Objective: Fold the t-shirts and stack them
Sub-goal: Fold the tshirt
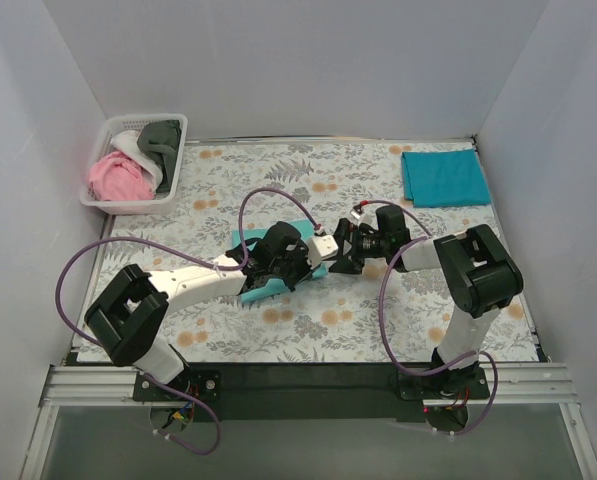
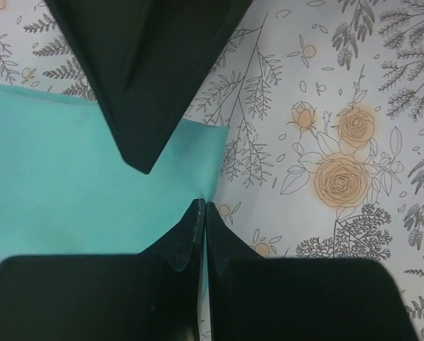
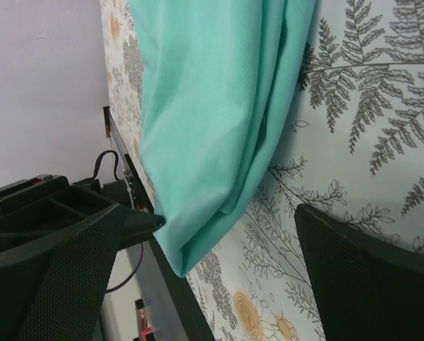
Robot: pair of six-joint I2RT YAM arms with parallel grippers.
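The mint-turquoise t-shirt (image 1: 248,241), a soft, finely knit fabric, is lying partly gathered at the centre of the table (image 1: 308,383), on the floral cloth (image 1: 278,330) printed with grey ferns and orange blooms. The left hand (image 1: 296,262) is reaching in from 8 o'clock and sitting over the shirt; its black fingers (image 2: 187,234) are pressing together on the shirt's straight edge (a sliver of turquoise is showing between them). The right hand (image 1: 343,250) is coming in from 4 o'clock with its mesh-textured fingers (image 3: 62,277) standing wide apart, gripping nothing, while a rounded fold of the shirt is lying between them. A teal-blue t-shirt (image 1: 443,177) is lying folded into a flat rectangle at 1 o'clock. At 10 o'clock a white slatted plastic basket (image 1: 96,203) is holding a crumpled pink t-shirt (image 1: 118,178), a white t-shirt (image 1: 133,145) and a dark grey t-shirt (image 1: 161,135).
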